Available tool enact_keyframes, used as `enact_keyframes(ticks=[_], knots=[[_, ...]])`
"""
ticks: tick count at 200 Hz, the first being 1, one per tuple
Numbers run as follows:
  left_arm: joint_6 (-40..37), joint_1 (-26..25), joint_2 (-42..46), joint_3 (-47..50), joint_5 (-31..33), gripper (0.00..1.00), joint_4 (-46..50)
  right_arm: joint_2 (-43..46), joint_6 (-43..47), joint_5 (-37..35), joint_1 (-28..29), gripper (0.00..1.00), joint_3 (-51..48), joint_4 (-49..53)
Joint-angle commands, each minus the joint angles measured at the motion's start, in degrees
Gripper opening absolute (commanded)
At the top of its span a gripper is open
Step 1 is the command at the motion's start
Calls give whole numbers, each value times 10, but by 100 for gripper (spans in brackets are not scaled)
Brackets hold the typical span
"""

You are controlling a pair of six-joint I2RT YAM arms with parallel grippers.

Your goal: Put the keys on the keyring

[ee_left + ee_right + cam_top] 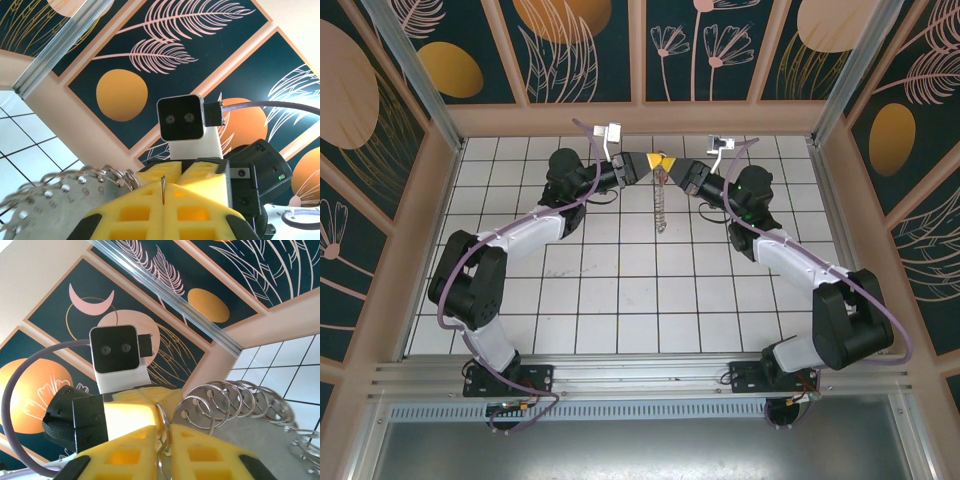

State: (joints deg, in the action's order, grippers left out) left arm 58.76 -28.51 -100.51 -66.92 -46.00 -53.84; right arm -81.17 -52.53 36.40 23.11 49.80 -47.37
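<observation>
Handover step, we reckon. Left gripper (642, 163) and right gripper (669, 163) meet at the top of the keyring (661, 205), the left jaws pinched tight on its wire and the right still closing, with the loop dangling below. We can't tell if the key is on yet. Next move needs one gripper freed and the other holding the loop steady.

Looks up past the right gripper (165, 442), yellow fingers (210, 457) pressed nearly together on a thin silvery wire loop that seems to belong to the keyring (265, 437). Faces the left gripper (150, 395) just beyond, almost tip to tip, with its black body, white wrist camera (116, 356) and curving purple cable (26, 361) behind. Shows the keyring's grey band edged by a row of silvery rings (227, 397), against white floor tiles (300, 365) and dark leaf-patterned wall panels (165, 325).
</observation>
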Motion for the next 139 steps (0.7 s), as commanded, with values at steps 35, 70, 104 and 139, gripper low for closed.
enact_keyframes(ticks=[35, 70, 104, 139], knots=[[-28, -2, 32, -12, -6, 15, 4, 11, 34, 40, -25, 0, 16, 14], [-136, 6, 75, -28, 19, 47, 140, 22, 126, 115, -80, 0, 56, 149], [-210, 18, 85, -63, 17, 56, 242, 4, 246, 215, -115, 0, 114, 289], [-269, 19, 63, -122, -25, 54, 335, -23, 376, 271, -119, 0, 169, 425]])
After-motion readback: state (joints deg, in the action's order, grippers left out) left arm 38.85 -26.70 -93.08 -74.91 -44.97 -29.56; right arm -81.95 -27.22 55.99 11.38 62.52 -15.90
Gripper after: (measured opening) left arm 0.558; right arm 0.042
